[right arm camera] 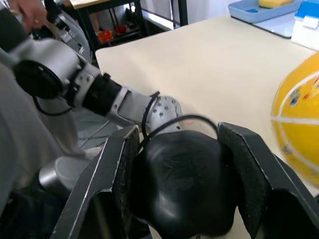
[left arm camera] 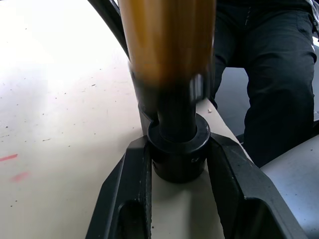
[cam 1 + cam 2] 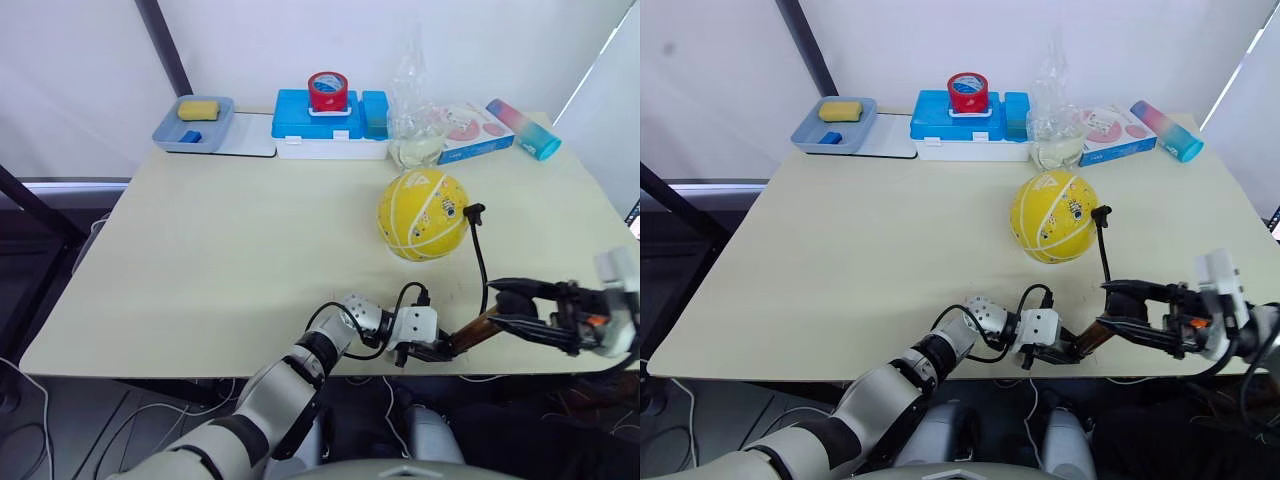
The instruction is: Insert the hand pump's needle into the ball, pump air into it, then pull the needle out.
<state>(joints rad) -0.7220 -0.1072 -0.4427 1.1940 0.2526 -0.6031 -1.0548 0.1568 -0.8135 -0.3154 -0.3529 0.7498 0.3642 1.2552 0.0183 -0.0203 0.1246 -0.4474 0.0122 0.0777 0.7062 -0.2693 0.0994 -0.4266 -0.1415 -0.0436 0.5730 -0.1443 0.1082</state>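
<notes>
Both claws, left [image 3: 432, 352] and right [image 3: 510, 303], clamping hand pump [image 3: 474, 331], sponge [image 3: 199, 109] in blue tray [image 3: 166, 133]

The tiny needle on the small black angular fitting [image 3: 474, 211] beside the yellow ball with white seam lines [image 3: 422, 214] is too small to make out, so whether it enters the ball cannot be told, and the shiny gold-bronze pump barrel [image 2: 167, 40] is blurred and cut off at the left wrist view's edge.
</notes>
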